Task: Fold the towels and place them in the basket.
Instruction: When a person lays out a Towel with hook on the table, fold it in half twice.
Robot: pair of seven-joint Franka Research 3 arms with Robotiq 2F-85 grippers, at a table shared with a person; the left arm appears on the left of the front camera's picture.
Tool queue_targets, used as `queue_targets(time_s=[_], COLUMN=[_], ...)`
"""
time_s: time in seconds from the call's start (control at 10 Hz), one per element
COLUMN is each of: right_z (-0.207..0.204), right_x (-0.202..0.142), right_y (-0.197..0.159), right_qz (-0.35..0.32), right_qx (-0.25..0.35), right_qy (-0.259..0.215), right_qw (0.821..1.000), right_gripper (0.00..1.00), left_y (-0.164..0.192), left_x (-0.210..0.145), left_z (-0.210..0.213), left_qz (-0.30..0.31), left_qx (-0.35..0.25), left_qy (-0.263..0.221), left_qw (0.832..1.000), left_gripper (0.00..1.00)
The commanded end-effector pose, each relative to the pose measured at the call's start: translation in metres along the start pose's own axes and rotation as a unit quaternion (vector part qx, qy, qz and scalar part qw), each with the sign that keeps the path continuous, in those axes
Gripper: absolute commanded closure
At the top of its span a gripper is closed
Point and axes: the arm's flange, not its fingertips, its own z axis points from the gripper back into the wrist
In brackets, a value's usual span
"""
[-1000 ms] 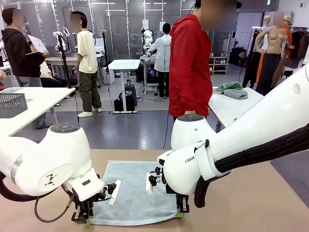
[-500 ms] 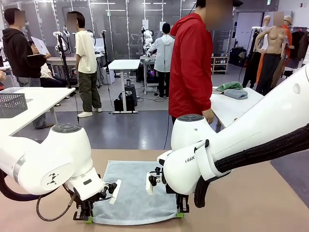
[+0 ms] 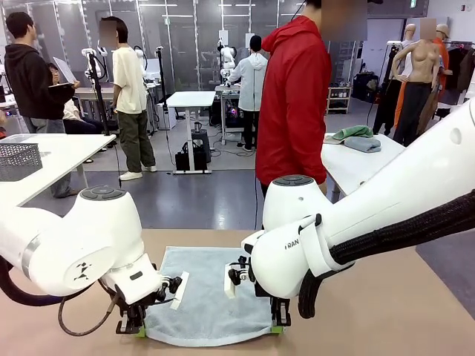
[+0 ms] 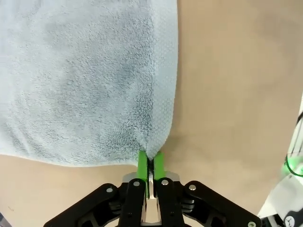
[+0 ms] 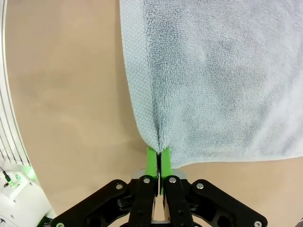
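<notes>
fluffy terry towel (image 4: 85, 80), matt tan tabletop (image 4: 232, 80)

**One word fragment legible, the rest too small to read**

In the front view, at about five o'clock from the picture's middle, the right arm (image 3: 312, 245) carries the dark capital letters "RAN" on its white housing. The letters run along the curve of the shell, and the end of the word is cut off by the housing's edge.

At about eight o'clock, the left arm (image 3: 89, 245) bears a small dark emblem (image 3: 82, 271), a figure rather than letters.

At ten o'clock, a person far off holds a white sheet (image 3: 64, 70); any print on it cannot be made out. Between one and two o'clock, a small sign (image 3: 413, 4) near the ceiling is too small to read.
</notes>
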Motion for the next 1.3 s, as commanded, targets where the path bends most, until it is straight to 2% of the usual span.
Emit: queue_targets(time_s=[0.0,0.3,0.5,0.6,0.9,1.0,1.2], right_z=[0.016,0.046,0.052,0.05,0.053,0.053,0.066], right_x=[0.0,0.008,0.01,0.011,0.013,0.013,0.018], right_y=[-0.005,-0.011,-0.013,-0.013,-0.014,-0.014,-0.048], right_qz=[0.002,0.004,0.0,0.003,0.002,0.003,0.015], right_qx=[-0.001,-0.023,-0.032,-0.041,-0.032,-0.034,-0.021], right_qy=[-0.009,-0.013,-0.015,-0.007,-0.017,-0.016,-0.019], right_qw=[1.0,1.0,0.999,0.999,0.999,0.999,0.999], right_gripper=[0.96,0.96,0.96,0.96,0.96,0.96,0.96], left_y=[0.003,0.01,0.011,0.008,0.012,0.011,0.043], left_x=[0.002,0.0,-0.002,0.0,-0.001,-0.002,0.001], left_z=[0.029,0.059,0.059,0.057,0.061,0.059,0.065], left_qz=[0.001,0.011,0.021,0.001,0.009,0.007,0.009], left_qx=[0.016,0.051,0.05,0.053,0.058,0.056,0.047], left_qy=[-0.016,-0.008,-0.007,-0.012,-0.019,-0.018,-0.033], left_qw=[1.0,0.999,0.999,0.999,0.998,0.998,0.998], left_gripper=[1.0,1.0,1.0,1.0,1.0,0.94,0.94])
